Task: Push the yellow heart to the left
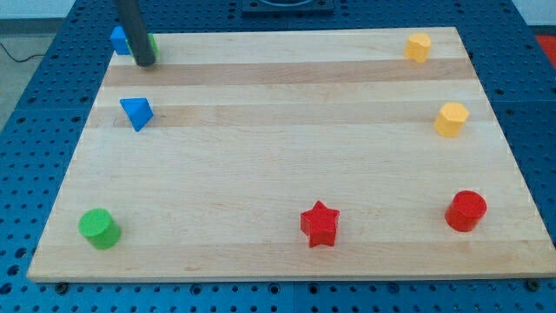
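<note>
1. Heart block: of the two yellow pieces, we judge the yellow heart (418, 47) to be the one in the counter's (278, 130) top right corner, though its outline is small and hard to read. It lies flat near the top edge.
2. Just below it on the right edge sits the other yellow block (451, 119), which looks faceted. The two are apart, so a leftward shove on the heart should not disturb it.
3. Leftward of the heart the top band of the wood runs bare for most of its width, which suits the push.
4. Along the bottom stand a red cylinder (466, 210), a red star (320, 223) and a green cylinder (98, 228), all well clear of that path.
5. At the view's left a blue triangle (136, 113) lies below the top left corner, where a blue block (120, 39) and a partly hidden green block (151, 42) sit.
6. Our tip (144, 63) rests just beside those two corner blocks; we cannot tell if it touches them.
7. No pincer shows: the arm ends in a plain rod, with nothing to open or close.
8. The heart is well apart from the tip, across the whole width; we judge the tip must reach the heart's right side first.
</note>
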Available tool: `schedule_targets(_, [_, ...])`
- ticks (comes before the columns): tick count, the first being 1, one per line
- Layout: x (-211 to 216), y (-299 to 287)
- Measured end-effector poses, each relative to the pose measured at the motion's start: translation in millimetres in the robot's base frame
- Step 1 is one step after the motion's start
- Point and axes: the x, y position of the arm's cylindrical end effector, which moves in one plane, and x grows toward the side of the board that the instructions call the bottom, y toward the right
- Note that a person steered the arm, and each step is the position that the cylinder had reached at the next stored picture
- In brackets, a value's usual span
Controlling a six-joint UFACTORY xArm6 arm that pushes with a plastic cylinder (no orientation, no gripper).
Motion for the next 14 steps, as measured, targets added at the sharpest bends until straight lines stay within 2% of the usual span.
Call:
schedule_targets(1, [18.7, 6.4])
schedule_targets(3, [36.1, 123.1])
schedule_targets(5, [37.9, 143.3])
schedule_targets(7, [41.1, 278.7])
schedule_targets(9, [53.0, 451.2])
schedule_targets(10, [16.8, 501.3])
schedule_targets(11, [-21.2, 502.0])
schedule_targets(12, [-43.5, 429.7])
schedule_targets(13, [-45.1, 362.9])
schedule_targets(14, [-53.6, 386.0])
